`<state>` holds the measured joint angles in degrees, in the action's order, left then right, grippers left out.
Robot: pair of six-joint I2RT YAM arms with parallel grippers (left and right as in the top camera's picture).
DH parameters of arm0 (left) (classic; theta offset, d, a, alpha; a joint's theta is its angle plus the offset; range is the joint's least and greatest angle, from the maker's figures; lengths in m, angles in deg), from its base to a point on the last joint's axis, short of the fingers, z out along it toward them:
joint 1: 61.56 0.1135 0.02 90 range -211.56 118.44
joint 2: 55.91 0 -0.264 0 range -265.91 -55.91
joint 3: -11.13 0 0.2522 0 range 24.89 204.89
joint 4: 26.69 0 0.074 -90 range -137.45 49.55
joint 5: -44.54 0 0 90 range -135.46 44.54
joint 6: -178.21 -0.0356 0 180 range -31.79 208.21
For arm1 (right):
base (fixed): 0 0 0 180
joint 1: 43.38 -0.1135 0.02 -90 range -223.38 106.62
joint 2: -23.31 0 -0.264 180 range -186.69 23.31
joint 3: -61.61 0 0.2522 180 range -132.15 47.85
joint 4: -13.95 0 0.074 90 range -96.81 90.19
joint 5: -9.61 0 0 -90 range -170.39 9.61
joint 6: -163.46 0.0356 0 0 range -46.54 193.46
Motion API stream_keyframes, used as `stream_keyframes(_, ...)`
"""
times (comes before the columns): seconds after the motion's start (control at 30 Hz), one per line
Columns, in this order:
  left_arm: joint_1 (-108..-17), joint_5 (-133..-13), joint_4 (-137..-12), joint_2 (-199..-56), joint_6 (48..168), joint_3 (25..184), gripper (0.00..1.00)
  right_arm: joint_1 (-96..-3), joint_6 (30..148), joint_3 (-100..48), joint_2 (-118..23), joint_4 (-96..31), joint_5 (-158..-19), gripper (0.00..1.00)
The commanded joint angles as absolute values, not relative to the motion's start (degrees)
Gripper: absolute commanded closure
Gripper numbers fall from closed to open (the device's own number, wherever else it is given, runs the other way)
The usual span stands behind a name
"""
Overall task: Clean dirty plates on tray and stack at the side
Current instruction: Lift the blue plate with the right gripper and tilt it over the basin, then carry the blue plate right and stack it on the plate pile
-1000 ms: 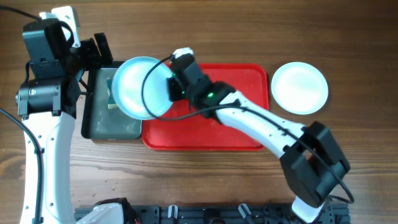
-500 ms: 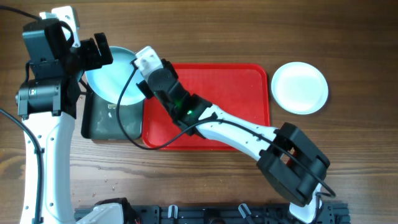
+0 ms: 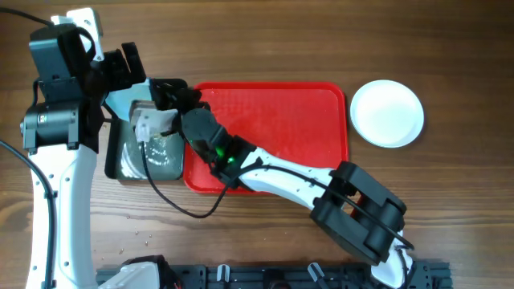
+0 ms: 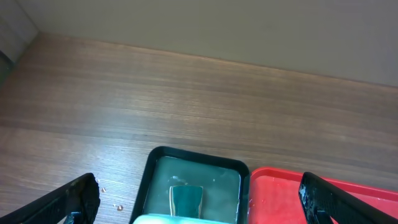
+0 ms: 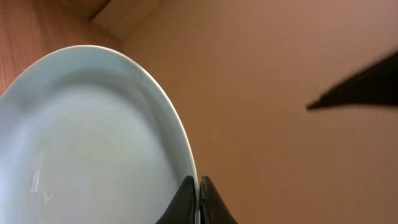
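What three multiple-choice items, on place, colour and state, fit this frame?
1. Where is the white plate relative to the red tray? A on it; B on the table to its right; C under it.
2. What colour is the held plate? A white; B red; C turquoise.
3. How is the left gripper? A open, empty; B shut on a plate; C out of view.
B: it lies on wood beside the tray. C: the right gripper pinches its turquoise rim. A: its fingers stand wide apart.
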<state>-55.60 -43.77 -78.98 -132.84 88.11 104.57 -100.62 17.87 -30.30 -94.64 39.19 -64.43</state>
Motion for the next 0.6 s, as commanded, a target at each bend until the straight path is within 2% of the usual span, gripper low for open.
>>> stream_keyframes(0.0, -55.3, -43.4, -78.8, -132.9, 88.7, 104.6, 0.00, -101.0, 12.2, -31.3, -95.4, 41.5, -66.5, 0.96)
stream_keyframes(0.13, -55.3, -43.4, -78.8, -132.9, 88.7, 104.6, 0.00, -101.2, 15.0, -31.3, -95.4, 45.6, -66.5, 0.96)
stream_keyframes(0.37, -55.3, -43.4, -78.8, -132.9, 88.7, 104.6, 0.00, -101.3, 15.5, -31.3, -95.4, 45.6, -66.2, 0.96)
stream_keyframes(0.57, -55.3, -43.4, -78.8, -132.9, 88.7, 104.6, 0.00, -101.0, 22.9, -31.3, -95.4, 45.5, -64.7, 0.96)
